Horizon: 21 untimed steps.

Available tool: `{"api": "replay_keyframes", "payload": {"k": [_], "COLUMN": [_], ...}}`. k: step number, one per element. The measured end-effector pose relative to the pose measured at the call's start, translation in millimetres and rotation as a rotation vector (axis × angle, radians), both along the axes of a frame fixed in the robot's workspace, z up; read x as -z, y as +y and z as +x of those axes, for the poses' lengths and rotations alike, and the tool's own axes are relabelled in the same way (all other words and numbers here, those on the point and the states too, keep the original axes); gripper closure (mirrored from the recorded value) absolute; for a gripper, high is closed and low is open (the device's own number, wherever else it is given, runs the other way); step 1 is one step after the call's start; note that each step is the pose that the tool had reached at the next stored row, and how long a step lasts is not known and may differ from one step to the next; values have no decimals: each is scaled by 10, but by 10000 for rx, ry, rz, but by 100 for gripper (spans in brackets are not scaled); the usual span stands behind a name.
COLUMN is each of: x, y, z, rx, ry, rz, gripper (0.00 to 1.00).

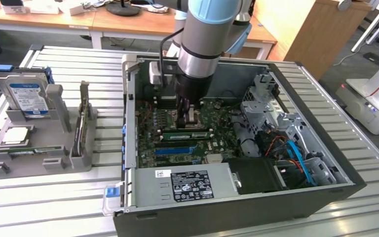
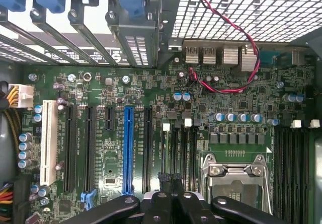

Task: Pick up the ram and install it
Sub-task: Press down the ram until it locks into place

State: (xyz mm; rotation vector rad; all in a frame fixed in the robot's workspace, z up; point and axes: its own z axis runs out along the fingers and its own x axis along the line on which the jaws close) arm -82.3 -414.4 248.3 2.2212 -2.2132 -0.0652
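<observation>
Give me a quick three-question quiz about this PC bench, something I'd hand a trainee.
1. True or false: the claw is down inside the computer case.
2. Where does the hard drive stand? A: in the gray holder. B: in the computer case. C: in a drawer.
3. Fill in: in the wrist view, one long expansion slot on the motherboard is coloured ____.

Key: 1 true; 2 A; 3 blue.
</observation>
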Motion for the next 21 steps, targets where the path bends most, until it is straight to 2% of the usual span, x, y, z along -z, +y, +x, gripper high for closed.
{"api": "replay_keyframes", "payload": {"k": [6, 21], "x": [-54, -55], "y": [1, 0], "z": [0, 20], "rx": [1, 2], "ry": [-4, -2], "rz": [2, 0], "gripper": [89, 89]}}
